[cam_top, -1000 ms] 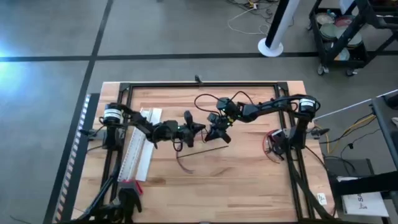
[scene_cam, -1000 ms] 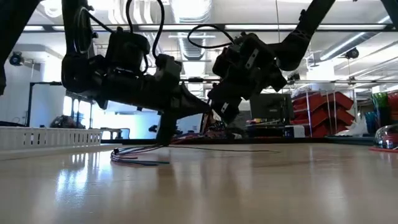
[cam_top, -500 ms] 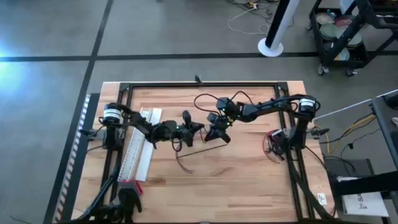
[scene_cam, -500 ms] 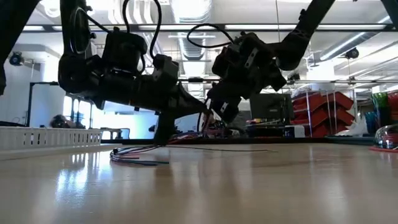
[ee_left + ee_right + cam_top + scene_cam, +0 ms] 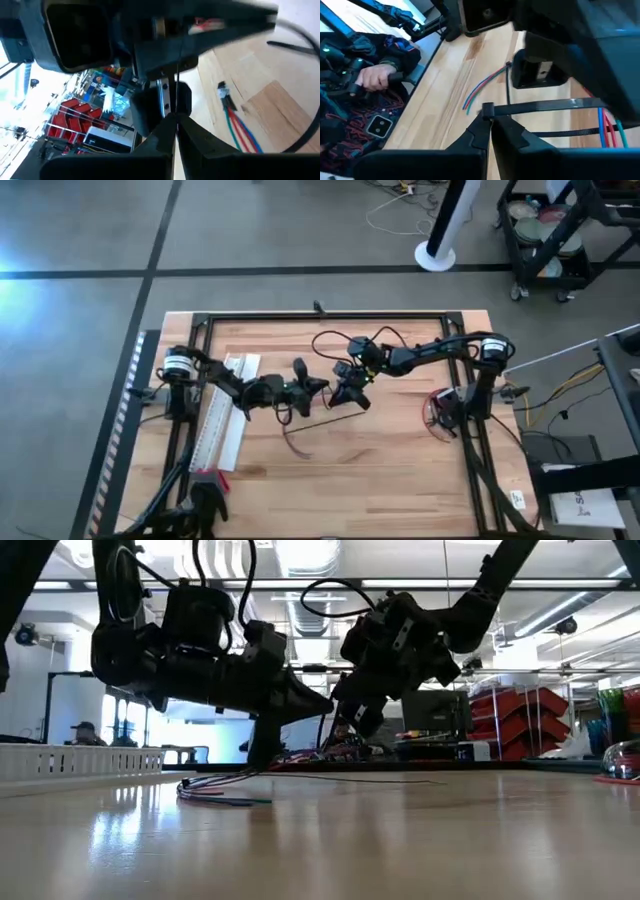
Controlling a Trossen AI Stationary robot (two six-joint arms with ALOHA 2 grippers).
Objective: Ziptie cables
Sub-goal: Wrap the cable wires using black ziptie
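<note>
Near the middle of the pale wooden tabletop [image 5: 390, 470] lie the cables [image 5: 297, 442], a thin bundle of red, blue, green and dark wires that curves from under the two grippers toward the table's front; in the low view the bundle [image 5: 222, 796] rests flat on the wood, and in the left wrist view its small pale end [image 5: 223, 92] shows with the coloured strands [image 5: 241, 131] running away from it. Just above the bundle, the left gripper [image 5: 316, 386] and the right gripper [image 5: 341, 395] face each other almost touching. The left one's fingers [image 5: 165, 140] are pressed together on a thin dark ziptie strap [image 5: 177, 75] that rises between them. The right one's fingers [image 5: 480, 134] are closed at the small square head [image 5: 487, 109] of a black ziptie whose band [image 5: 550, 105] stretches across in front of the other arm's dark body, which hides much of the wires. A long white slotted strip [image 5: 222, 425] lies well to the left side of the table. Beyond the table edge, the right wrist view shows a person's hand [image 5: 376, 76] resting on dark controls.
</note>
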